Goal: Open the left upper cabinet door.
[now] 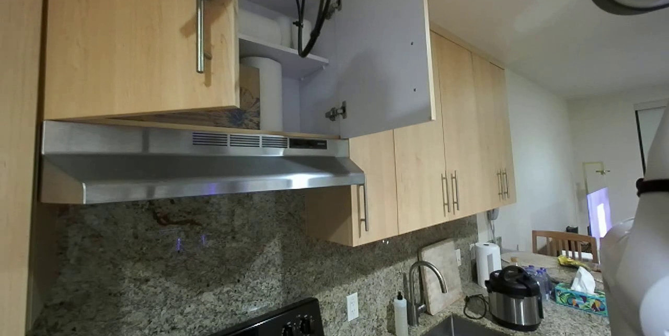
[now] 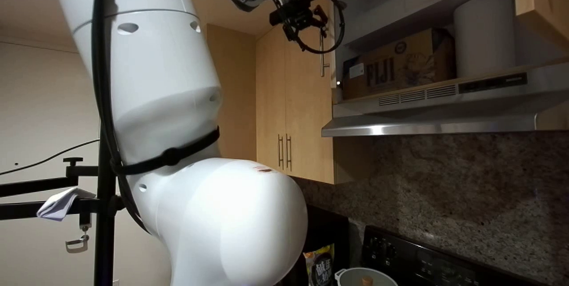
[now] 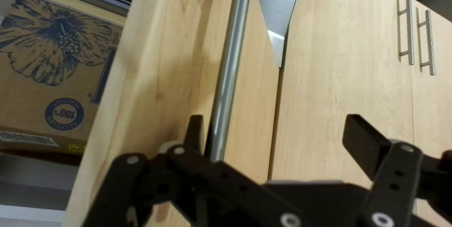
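Arm (image 2: 249, 215): is standing white in both exterior views.
Hood (image 1: 209, 174): is stretching in steel beneath the cabinet (image 1: 318, 90), its dark strip (image 1: 308, 143) carrying print too small to read.
Left door (image 1: 136, 38): is hanging ajar above the hood's left part, its free edge standing away from the cabinet, its pale wood face looking outward.
Right door (image 1: 384, 48): is standing open, showing its white-grey inner face and two hinges (image 1: 335, 111) in an exterior view.
Box (image 2: 400, 66): is sitting brown inside the cabinet, reading FIJI in large dark letters in an exterior view; in the wrist view it is showing a blue flower print and a barcode label (image 3: 28, 138).
Bag (image 2: 320, 263): is showing low in an exterior view, its white characters blurring past reading.
Claw (image 3: 275, 131): is standing released at the left door, its two fingers (image 3: 365, 142) sitting well apart.
Handle (image 3: 231, 71): is running as a silver bar along the left door, lying between the fingers in the wrist view, close beside one; whether they are touching is not showing clearly.
Seal (image 3: 64, 114): is sitting blue on the box, reading 100%, RECYCLED and PLASTIC, upside down in the wrist view.
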You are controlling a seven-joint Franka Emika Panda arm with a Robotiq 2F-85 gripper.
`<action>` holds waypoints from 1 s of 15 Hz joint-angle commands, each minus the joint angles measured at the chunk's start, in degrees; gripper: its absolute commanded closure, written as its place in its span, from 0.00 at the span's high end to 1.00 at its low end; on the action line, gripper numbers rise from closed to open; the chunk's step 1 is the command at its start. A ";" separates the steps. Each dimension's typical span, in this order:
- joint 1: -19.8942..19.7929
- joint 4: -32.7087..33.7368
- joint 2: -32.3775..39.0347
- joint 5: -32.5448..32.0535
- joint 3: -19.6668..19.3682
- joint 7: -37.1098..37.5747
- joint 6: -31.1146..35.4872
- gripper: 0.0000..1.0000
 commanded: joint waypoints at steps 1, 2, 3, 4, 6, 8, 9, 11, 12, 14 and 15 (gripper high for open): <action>-0.70 2.21 0.84 -4.76 3.09 4.44 3.16 1.00; -0.80 2.25 0.87 -5.75 3.71 5.47 3.16 1.00; -0.91 2.55 0.95 -6.92 4.41 6.43 2.97 1.00; -1.01 2.56 0.96 -7.95 4.99 7.24 2.88 1.00; -1.15 2.55 1.02 -9.86 6.04 8.52 3.06 1.00; -1.19 2.86 1.32 -11.39 6.98 9.65 2.80 1.00; -1.18 2.96 1.44 -12.11 7.43 10.05 2.71 1.00; -1.18 3.11 1.69 -13.50 8.13 10.89 2.62 1.00; -1.11 3.45 2.02 -13.86 8.44 11.09 2.17 1.00; -0.96 3.91 2.43 -14.43 8.86 11.19 1.49 1.00; -0.86 4.11 2.64 -14.60 9.05 11.09 1.17 1.00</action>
